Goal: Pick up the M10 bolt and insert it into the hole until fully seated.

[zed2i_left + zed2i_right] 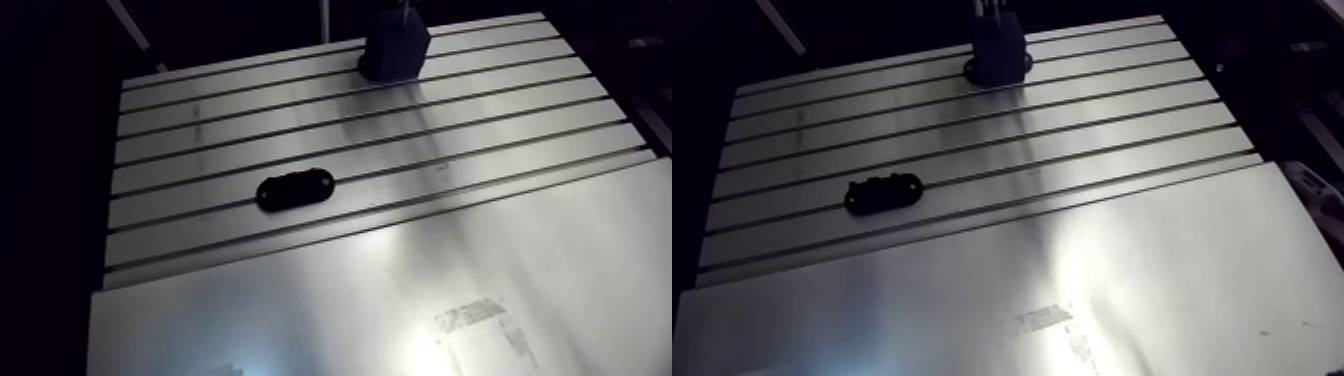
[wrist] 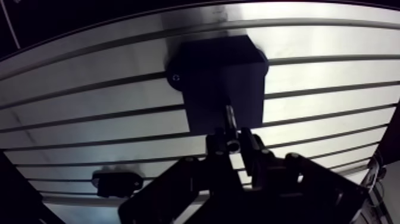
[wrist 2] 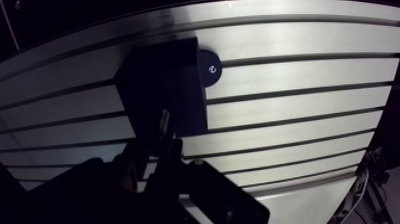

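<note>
Widest of all, a slotted metal table [image 1: 480, 130], bright with glare. At its far side, a black block [image 2: 220, 77] with a round ear [image 3: 209, 70] and a screw at one side. Over that block, the gripper [image 2: 232, 143], fingers drawn in narrow and clamped on the bolt [image 2: 229, 116]. Well apart from the block, nearer the table's middle, a flat black oval holder [image 1: 295, 189] lying across a slot. Smallest, the bolt itself: a thin shaft poking out ahead of the fingertips, over the block's top face. Cannot tell whether its tip touches the block.
</note>
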`<action>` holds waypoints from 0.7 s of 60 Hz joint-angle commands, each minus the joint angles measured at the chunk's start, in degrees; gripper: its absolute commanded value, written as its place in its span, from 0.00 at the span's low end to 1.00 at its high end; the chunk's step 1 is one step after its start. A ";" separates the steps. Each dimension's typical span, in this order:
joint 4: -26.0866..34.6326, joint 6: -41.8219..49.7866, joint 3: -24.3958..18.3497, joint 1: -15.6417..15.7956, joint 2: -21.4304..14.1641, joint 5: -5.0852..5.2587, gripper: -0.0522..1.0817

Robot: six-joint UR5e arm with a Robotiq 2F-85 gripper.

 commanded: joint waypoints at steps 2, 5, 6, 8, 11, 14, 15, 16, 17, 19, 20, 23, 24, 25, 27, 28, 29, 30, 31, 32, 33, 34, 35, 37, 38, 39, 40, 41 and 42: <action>0.00 0.06 -0.16 0.00 0.00 0.01 0.99; 0.00 0.08 -0.16 0.00 0.00 0.01 0.99; 0.00 0.08 -0.16 0.00 0.00 0.01 0.99; -0.08 0.15 -0.16 0.00 0.00 0.01 0.99; -0.18 0.17 -0.16 0.00 0.00 0.01 0.99; -0.18 0.17 -0.16 0.00 0.00 0.01 0.99; -0.18 0.17 -0.16 0.00 0.00 0.01 0.99; -0.18 0.17 -0.08 0.00 0.00 0.01 0.99; -0.18 0.17 -0.07 0.08 0.00 0.01 1.00; -0.18 0.17 -0.07 0.09 0.00 0.01 0.99; -0.18 0.17 -0.07 0.09 0.00 0.01 0.99; -0.18 0.17 -0.14 0.09 0.00 0.09 0.99; -0.18 0.17 -0.14 0.09 0.00 0.09 0.99; -0.18 0.17 -0.15 0.09 0.00 0.10 0.99; -0.18 0.17 -0.16 0.09 0.00 0.10 1.00; -0.18 0.17 -0.16 0.09 0.00 0.10 1.00; -0.18 0.17 -0.16 0.09 0.00 0.10 0.99; -0.18 0.17 -0.16 0.09 0.00 0.10 0.99; -0.18 0.17 -0.16 0.09 0.00 0.10 0.99; -0.18 0.17 -0.16 0.09 0.00 0.10 0.99; -0.18 0.17 -0.16 0.09 0.00 0.10 0.99; -0.18 0.17 -0.16 0.09 0.00 0.10 0.99; -0.18 0.17 -0.16 0.09 0.00 0.10 0.99; -0.18 0.17 -0.16 0.09 0.00 0.10 0.99; -0.18 0.17 -0.23 0.09 0.00 0.10 0.99; -0.18 0.17 -0.23 0.09 0.00 0.10 0.99; -0.18 0.17 -0.24 0.09 0.00 0.10 0.99; -0.18 0.17 -0.24 0.09 0.00 0.10 0.99; -0.18 0.17 -0.24 0.09 0.00 0.10 0.99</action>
